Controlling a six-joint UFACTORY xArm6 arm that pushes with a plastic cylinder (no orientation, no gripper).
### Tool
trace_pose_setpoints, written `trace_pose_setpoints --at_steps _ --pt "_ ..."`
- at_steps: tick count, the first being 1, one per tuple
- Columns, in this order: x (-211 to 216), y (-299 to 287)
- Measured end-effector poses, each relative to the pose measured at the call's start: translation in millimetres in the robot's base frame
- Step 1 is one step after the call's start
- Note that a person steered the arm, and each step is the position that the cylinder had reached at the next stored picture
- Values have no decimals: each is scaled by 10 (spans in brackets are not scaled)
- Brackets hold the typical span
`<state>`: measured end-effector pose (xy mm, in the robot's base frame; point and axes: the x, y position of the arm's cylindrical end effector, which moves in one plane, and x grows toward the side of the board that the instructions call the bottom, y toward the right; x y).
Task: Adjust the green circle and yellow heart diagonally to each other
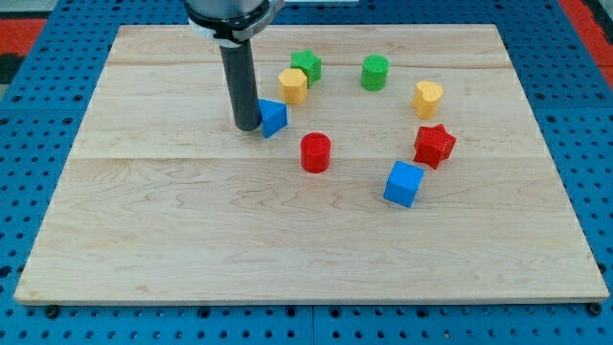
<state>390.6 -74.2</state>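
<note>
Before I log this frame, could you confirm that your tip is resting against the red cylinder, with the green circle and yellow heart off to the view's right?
Not quite. In the camera view my tip is against the blue block, not the red cylinder, which sits apart, lower and to the view's right. The green circle and yellow heart are indeed off to the view's right.
</note>
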Motion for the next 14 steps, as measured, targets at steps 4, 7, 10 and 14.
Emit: trace_pose_setpoints --at_steps 4,7,10,14 --pt "-1307 -278" --pt "-1518 2257" --pt "-1220 1742" --pt "-755 2391"
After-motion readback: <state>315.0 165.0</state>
